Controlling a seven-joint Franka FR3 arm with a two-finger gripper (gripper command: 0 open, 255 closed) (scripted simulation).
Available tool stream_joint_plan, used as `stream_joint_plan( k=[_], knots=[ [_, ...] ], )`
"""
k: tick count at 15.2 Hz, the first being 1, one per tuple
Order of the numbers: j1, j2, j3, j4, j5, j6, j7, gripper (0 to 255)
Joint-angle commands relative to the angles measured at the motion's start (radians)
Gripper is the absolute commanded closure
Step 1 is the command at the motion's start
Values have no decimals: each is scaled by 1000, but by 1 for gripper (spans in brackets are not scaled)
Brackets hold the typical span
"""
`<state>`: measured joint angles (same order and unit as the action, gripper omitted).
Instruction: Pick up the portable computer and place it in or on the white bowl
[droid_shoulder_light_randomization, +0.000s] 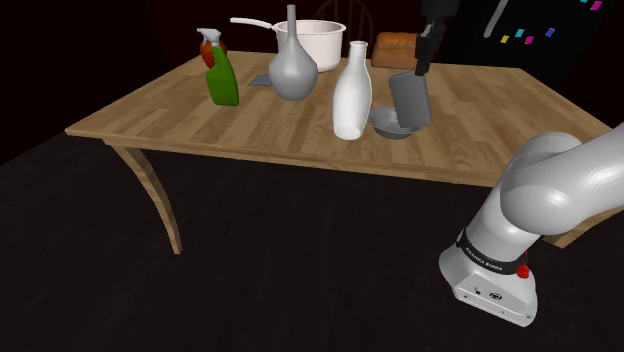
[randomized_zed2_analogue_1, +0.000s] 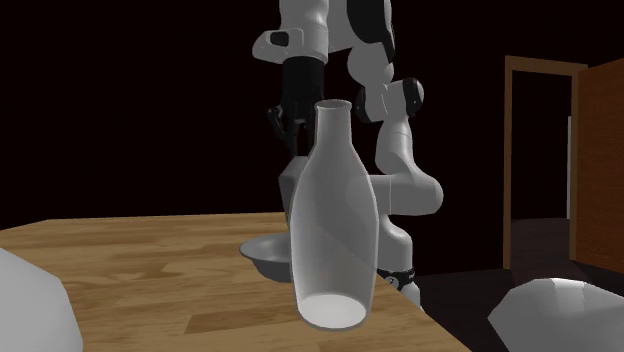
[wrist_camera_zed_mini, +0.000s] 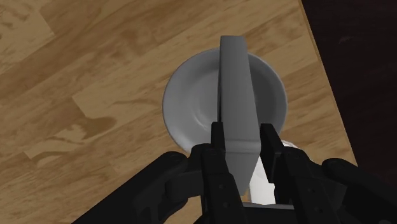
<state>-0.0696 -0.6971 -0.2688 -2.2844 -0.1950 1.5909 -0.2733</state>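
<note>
Arm (droid_shoulder_light_randomization: 560, 185) stretched over table (droid_shoulder_light_randomization: 300, 135), gripper (wrist_camera_zed_mini: 242, 139) pointed straight down, fingers (wrist_camera_zed_mini: 217, 145) clamped on laptop (wrist_camera_zed_mini: 234, 89); bowl (wrist_camera_zed_mini: 188, 105) directly below fingertips.

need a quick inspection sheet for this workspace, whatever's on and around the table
surface: wooden table, plank grain, curved leg.
job's things: grey laptop, closed, hanging on edge over the pale bowl; whether it touches the bowl cannot be told.
clutter: white vase, grey vase, green spray bottle, white pot, loaf.
grippers: gripper shut on the laptop's upper end.
cables: nothing seen.
surroundings: dark floor; wooden door frame; black area behind the arm.
</note>
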Motion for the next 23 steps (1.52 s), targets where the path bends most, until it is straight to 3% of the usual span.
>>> stream_joint_plan(
  k=[1, 10, 11, 16, 20, 23],
  knots=[
    [-2, -6, -3, -29, -3, 24, 2, 255],
    [-3, -9, -5, -51, -6, 42, 3, 255],
    [-3, -10, -5, -51, -6, 42, 3, 0],
    [-3, -10, -5, -51, -6, 42, 3, 0],
    [6, 22, 11, 97, 11, -75, -4, 0],
    [6, 22, 11, 97, 11, -75, -4, 0]
  ],
)
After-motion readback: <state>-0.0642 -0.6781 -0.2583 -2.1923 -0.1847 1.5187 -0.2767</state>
